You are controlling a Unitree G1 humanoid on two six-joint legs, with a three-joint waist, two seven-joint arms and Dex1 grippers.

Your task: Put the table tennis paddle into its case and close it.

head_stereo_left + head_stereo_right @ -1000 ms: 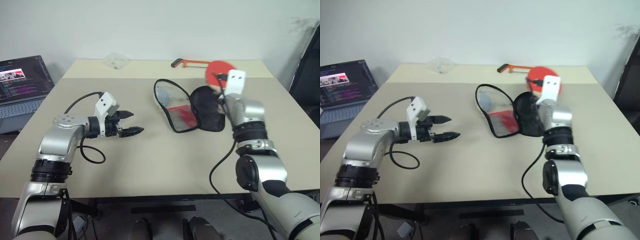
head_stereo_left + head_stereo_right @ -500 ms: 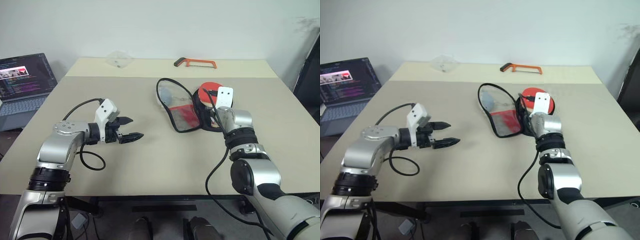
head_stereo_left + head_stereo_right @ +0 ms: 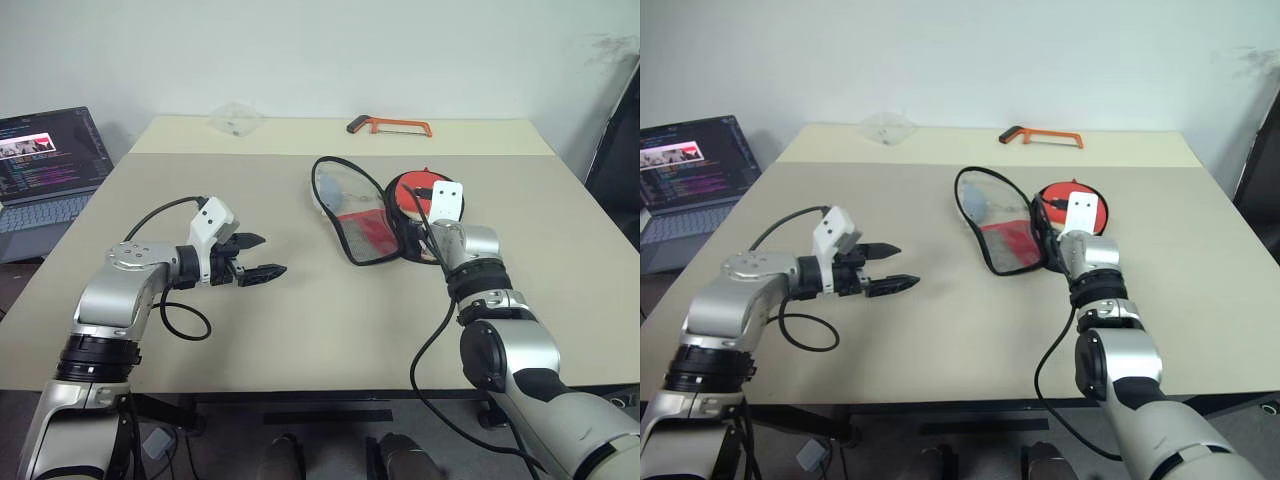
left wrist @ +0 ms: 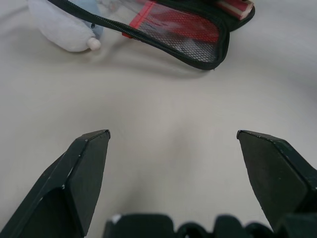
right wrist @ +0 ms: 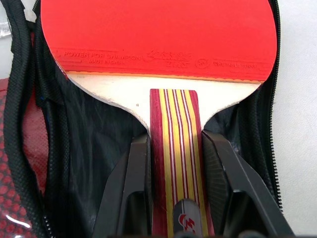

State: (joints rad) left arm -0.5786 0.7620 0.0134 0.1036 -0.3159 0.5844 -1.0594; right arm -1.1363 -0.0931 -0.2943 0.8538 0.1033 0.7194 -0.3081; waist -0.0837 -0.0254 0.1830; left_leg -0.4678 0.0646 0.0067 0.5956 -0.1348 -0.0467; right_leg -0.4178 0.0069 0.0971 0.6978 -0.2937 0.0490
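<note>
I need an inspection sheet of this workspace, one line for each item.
Surface: beige table, two-tone.
Job's things: table tennis paddle lying over the black half of the open case.
Clutter: orange hacksaw and clear plastic piece at the far edge.
Tools: left tool open above the table; right tool shut on the paddle handle.
Cables: black cable looping at the left arm.
Surroundings: laptop, white wall.

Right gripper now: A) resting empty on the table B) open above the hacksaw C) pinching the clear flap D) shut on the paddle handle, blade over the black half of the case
D: the right gripper clamps the handle of the paddle, blade lying over the case.
</note>
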